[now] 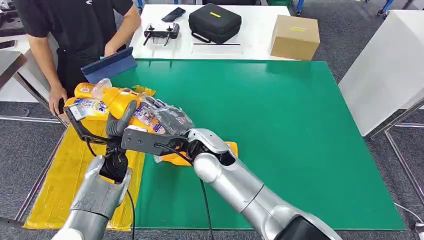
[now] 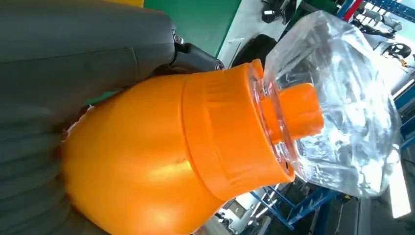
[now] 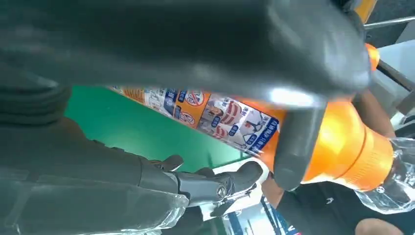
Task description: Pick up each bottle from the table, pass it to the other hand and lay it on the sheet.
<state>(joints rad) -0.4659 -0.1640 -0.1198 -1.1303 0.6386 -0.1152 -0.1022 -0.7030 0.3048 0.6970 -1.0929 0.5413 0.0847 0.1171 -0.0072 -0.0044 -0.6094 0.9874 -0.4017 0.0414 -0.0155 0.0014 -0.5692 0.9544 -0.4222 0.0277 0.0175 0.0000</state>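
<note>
Orange plastic catches our eye first: a bottle (image 1: 131,111) with a printed label sits left of centre in the head view, held in the air above the left edge of the green counter (image 1: 280,135). Our left hand (image 1: 120,125) comes up from the lower left and wraps its grey thumb and dark fingers around the bottle's body. Our right hand (image 1: 167,122) reaches across from the lower right and opens around the same bottle, its fingers draped in crinkled clear film. Only our left hand is holding the bottle at this moment.

In the left wrist view the bottle's orange cap end fills the middle of the frame, with a clear plastic cover (image 2: 337,103) puffed over its nozzle at the right.

At the upper left of the head view a second orange bottle (image 1: 92,91) lies on the yellow sheet (image 1: 65,185), which runs along the counter's left edge down to the lower left. Just under our right wrist another orange bottle (image 1: 227,149) lies on the green surface.

A person in a dark shirt (image 1: 75,25) stands at the upper left holding a blue folder (image 1: 109,65). Along the top, on a white counter (image 1: 250,37), we see a controller (image 1: 161,33), a black case (image 1: 215,22) and a cardboard box (image 1: 295,36).
</note>
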